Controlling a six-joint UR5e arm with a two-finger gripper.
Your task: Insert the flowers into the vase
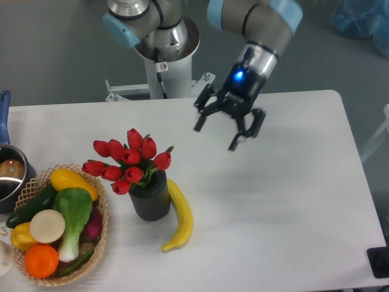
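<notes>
Red tulip bunch (129, 161) stands in the dark ribbed cylindrical vase (149, 198) on the white surface (273, 201).
The tool (228, 129) hangs well apart, fingers spread and empty. The buds look soft, light and crushable; take the stems, probably hidden inside. A yellow banana (179, 214) touches the vase.
</notes>
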